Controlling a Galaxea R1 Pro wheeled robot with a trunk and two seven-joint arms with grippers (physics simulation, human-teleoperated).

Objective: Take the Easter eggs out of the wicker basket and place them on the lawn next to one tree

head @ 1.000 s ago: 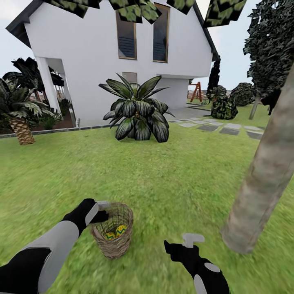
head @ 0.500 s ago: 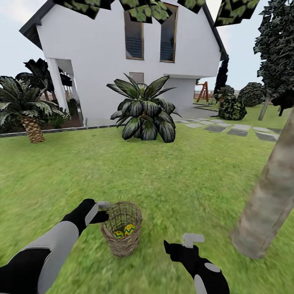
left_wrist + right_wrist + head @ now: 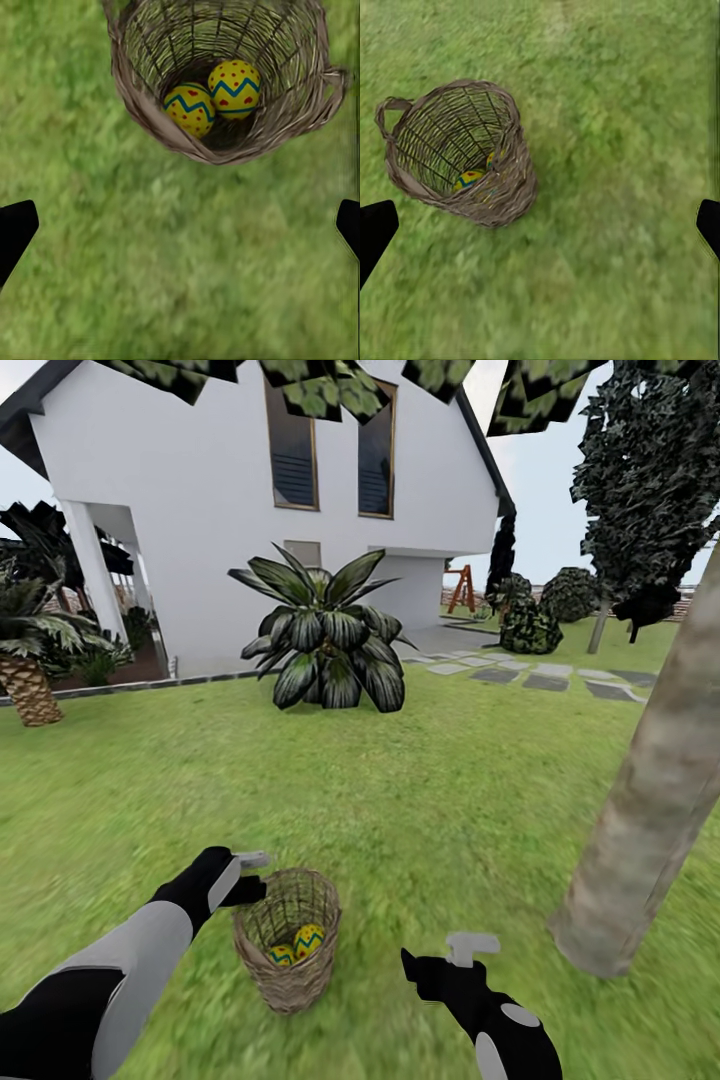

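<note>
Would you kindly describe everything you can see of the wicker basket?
The wicker basket is a small, round, open-weave bucket of tan-brown twigs with a small loop handle at its rim. It stands upright on the lawn, with two yellow zigzag-banded Easter eggs visible inside. The left gripper hovers near its rim; contact is unclear.

On the lawn [image 3: 420, 800]: wicker basket [image 3: 288, 950] near the front edge, two Easter eggs [image 3: 212, 99] inside; tree [image 3: 650, 800] to its right; house [image 3: 240, 510] far behind.
</note>
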